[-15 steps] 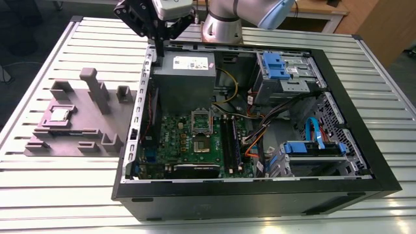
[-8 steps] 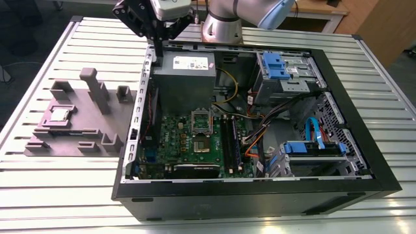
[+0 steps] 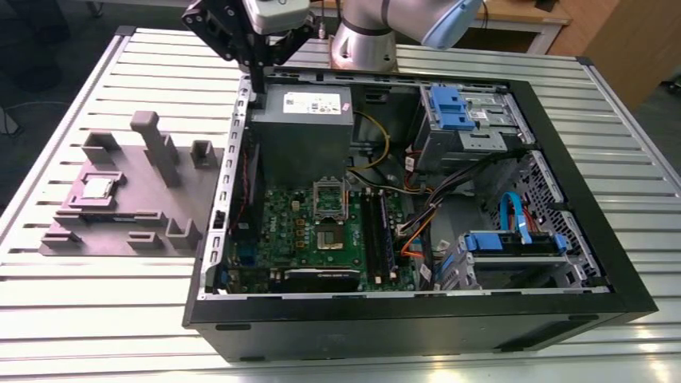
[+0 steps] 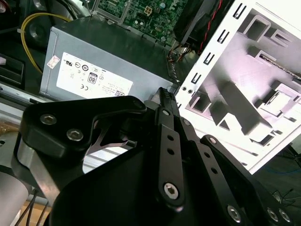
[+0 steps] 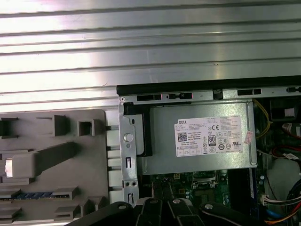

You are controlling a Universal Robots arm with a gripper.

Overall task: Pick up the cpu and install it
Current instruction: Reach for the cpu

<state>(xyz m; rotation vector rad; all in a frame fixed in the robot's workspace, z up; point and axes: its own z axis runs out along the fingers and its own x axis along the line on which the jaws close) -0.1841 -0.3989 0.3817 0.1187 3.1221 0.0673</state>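
Exterior view: we've got the cpu [image 3: 99, 187] sitting in the grey-purple fixture [image 3: 149, 199], on that view's left of the open PC case [image 3: 426, 319]. Our gripper [image 3: 255, 84] hangs over the case's corner by the power supply [image 3: 303, 120], closed up and holding nothing.

cpu [image 3: 99, 187] silver; fixture [image 3: 159, 203] grey-purple; motherboard [image 3: 279, 215] green; gripper [image 3: 258, 72] black; table [image 3: 85, 319] silver, ribbed; case [image 3: 426, 327] black

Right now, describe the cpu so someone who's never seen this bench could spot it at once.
On the slatted metal table, look to the exterior view's left of the open computer case for the grey-purple block fixture. The cpu lies flat on it: the one shiny silver square among dull plastic posts and slots.
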